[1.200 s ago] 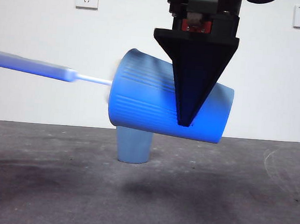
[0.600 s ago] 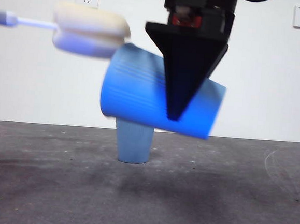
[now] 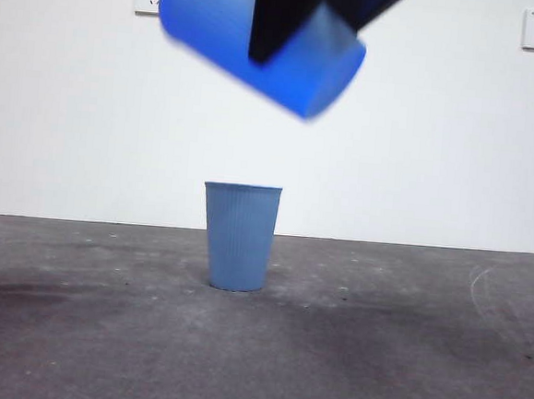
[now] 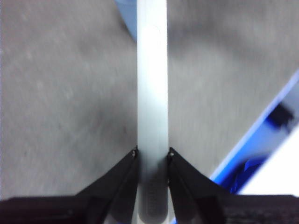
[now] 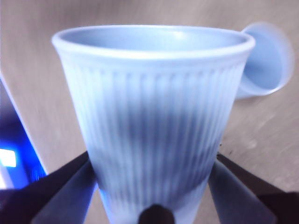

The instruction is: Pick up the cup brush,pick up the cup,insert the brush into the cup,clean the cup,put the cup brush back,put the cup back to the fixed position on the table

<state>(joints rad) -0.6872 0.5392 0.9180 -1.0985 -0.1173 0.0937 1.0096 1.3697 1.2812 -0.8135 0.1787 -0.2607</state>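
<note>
Held cup (image 3: 261, 42) tilted high above the second cup (image 3: 239, 237) — upright on table (image 3: 402, 358).

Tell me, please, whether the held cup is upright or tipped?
Tipped: the cup slants in the right gripper, high above the table.

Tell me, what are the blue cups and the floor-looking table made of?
Both cups, the held cup and the standing cup, look like thin plastic: fine ribs, smooth rims. The table looks like a rough, matte grey surface, scuffed and speckled; its material is unclear.
</note>
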